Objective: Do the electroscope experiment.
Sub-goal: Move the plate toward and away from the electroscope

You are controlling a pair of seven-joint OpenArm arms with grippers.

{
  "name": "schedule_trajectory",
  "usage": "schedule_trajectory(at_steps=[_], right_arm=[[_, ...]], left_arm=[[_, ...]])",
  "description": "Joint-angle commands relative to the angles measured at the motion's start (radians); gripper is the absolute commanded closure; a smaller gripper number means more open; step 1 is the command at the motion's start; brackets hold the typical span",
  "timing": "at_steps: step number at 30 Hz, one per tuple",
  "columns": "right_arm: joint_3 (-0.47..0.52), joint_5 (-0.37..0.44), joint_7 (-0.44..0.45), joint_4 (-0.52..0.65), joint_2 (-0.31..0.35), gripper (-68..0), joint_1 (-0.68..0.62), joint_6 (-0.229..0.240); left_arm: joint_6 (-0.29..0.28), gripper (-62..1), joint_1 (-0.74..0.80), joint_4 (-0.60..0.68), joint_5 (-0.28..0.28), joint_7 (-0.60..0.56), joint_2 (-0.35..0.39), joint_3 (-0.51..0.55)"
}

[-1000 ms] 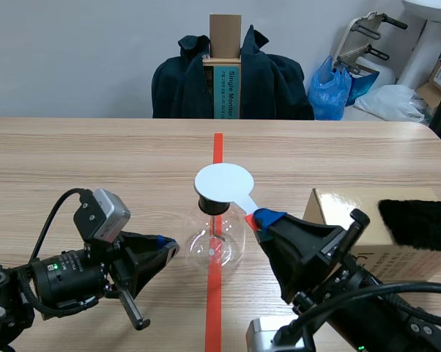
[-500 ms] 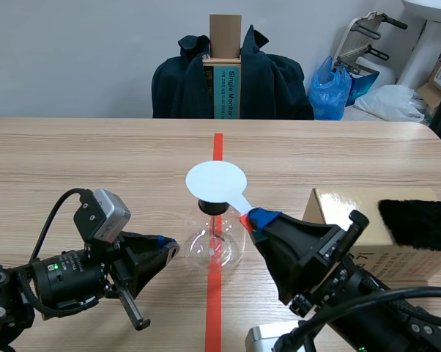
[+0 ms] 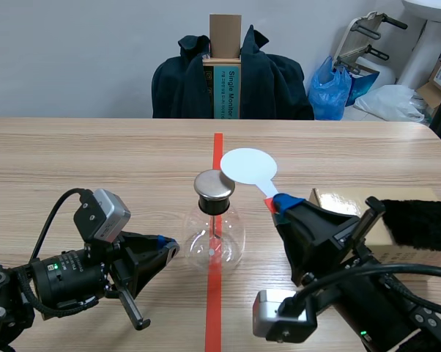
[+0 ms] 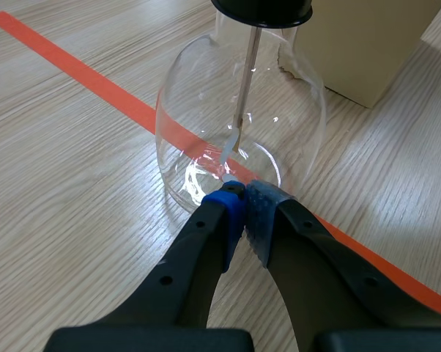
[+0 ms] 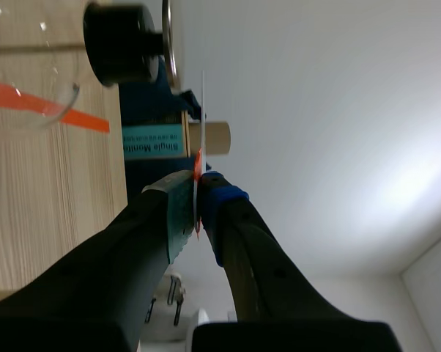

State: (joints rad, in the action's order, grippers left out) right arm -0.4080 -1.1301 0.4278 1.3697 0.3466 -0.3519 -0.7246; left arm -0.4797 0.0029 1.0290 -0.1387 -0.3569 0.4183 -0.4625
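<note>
Currently right end effector clamps the white paddle — disc just beside the flask cap.

**Scene view.** Bright, even, diffuse light from above. The flask throws only a faint, soft shadow on the tabletop. Its metal cap carries a dull sheen, and the white disc is evenly lit.

**Left wrist view.** Small specular glints dot the glass, with a bright patch of light at its base, just ahead of the left hand.

**Right wrist view.** The right hand stands dark against a pale, glaring wall. The near flask is out of focus.
</note>
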Motion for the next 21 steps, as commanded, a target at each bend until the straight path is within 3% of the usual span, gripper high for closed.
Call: schedule_trajectory(at_steps=[1, 11, 16, 21], right_arm=[[0.004, 0.008, -0.033, 0.019, 0.011, -0.8, 0.017, -0.016], [0.004, 0.008, -0.199, 0.019, 0.011, -0.8, 0.017, -0.016], [0.004, 0.008, -0.194, 0.019, 0.011, -0.8, 0.017, -0.016], [0.004, 0.008, -0.114, 0.019, 0.011, -0.8, 0.017, -0.016]], left_arm=[[-0.003, -2.7, -0.006, 0.021, -0.01, -0.017, -0.003, 0.001], [-0.003, -2.7, -0.006, 0.021, -0.01, -0.017, -0.003, 0.001], [-0.003, -2.7, -0.006, 0.021, -0.01, -0.016, -0.003, 0.001], [-0.003, -2.7, -0.006, 0.021, -0.01, -0.016, -0.003, 0.001]])
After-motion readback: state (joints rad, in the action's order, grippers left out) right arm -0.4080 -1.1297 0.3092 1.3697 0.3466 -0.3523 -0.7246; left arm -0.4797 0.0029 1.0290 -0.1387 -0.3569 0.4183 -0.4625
